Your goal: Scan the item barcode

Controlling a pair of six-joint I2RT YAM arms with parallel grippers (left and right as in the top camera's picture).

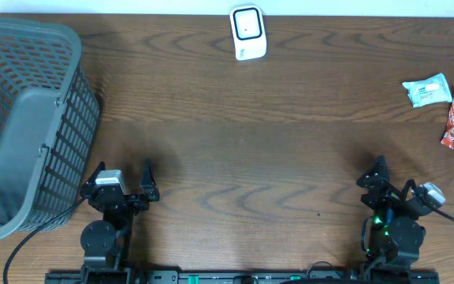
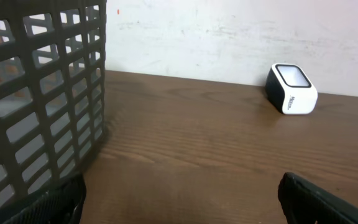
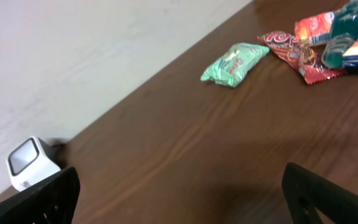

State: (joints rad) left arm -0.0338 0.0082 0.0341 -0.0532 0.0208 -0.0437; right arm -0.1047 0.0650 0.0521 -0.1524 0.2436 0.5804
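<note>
Both grippers are seen spread wide, with nothing grasped. The left gripper (image 1: 124,175) is parked at the near edge of the dark brown wooden table (image 1: 251,142), just beside a grey plastic lattice basket (image 1: 22,118) that fills the left side. The right gripper (image 1: 391,177) is parked at the near right, well apart from everything else. A white box-shaped scanner with a dark window (image 1: 248,31) is set at the far edge of the table, near the wall, with its window tilted upward. The items are gathered at the right edge. A pale green sealed packet (image 3: 235,63) lies apart from the rest. Red foil snack packets (image 3: 291,50) are overlapped by a blue-green wrapper (image 3: 344,34), which is cut off by the frame.
</note>
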